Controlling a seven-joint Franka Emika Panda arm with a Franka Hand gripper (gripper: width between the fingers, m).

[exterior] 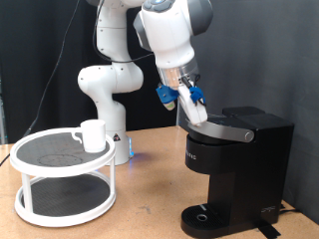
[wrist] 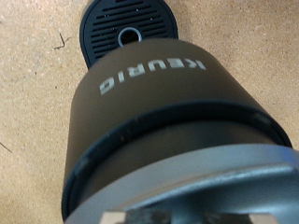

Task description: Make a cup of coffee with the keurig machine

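Note:
The keurig machine (exterior: 237, 164) stands at the exterior view's right, black and boxy, with its silver-rimmed lid (exterior: 221, 128) slightly raised. My gripper (exterior: 192, 108) is tilted over the lid's front edge, and its blue-and-white fingers rest on or just above the rim. The wrist view looks down the machine's front (wrist: 149, 112) past the white lettering to the round drip base (wrist: 128, 33), which has nothing on it. The cup (exterior: 93, 134), a small white mug, stands on the top tier of the tray stand at the exterior view's left, far from the gripper.
The white round two-tier tray stand (exterior: 62, 184) fills the exterior view's lower left. The arm's white base (exterior: 112, 95) rises behind it. A dark curtain hangs at the back. Bare wooden tabletop (exterior: 150, 204) lies between stand and machine.

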